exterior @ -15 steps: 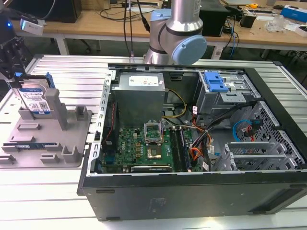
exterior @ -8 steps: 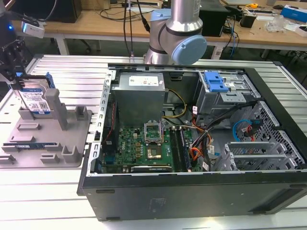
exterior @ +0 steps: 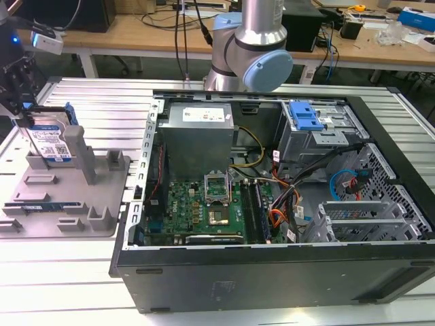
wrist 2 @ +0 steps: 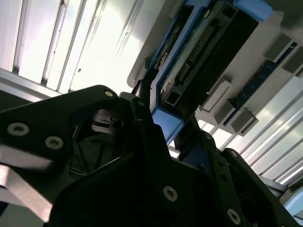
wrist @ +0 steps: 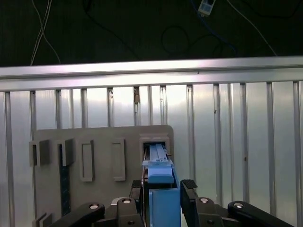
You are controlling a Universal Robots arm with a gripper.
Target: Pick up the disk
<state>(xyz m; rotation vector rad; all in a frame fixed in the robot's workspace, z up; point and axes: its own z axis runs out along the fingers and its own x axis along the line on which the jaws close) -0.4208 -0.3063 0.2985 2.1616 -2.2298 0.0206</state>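
The claw was clenched on the disk, one dark finger pressed to each flat face and the blue rail along the disk's upper edge showing between them in both wrist views. In the exterior view the disk stood upright on its edge at the far left corner of the grey fixture, with the claw reaching down onto it from above. Whether its lower edge still sat in the fixture's slot could not be told. A tall grey post rose just beside the disk on the exterior view's right, and lower blocks of the fixture lay nearer the camera. The open computer case was well apart, further to the exterior view's right, and bare ribbed table stretched behind the fixture to the table's raised edge. The disk was a flat silver-grey slab with a white-and-blue label on its broad face and blue plastic rails on its sides. The second wrist view showed its dark end with a row of connector pins.
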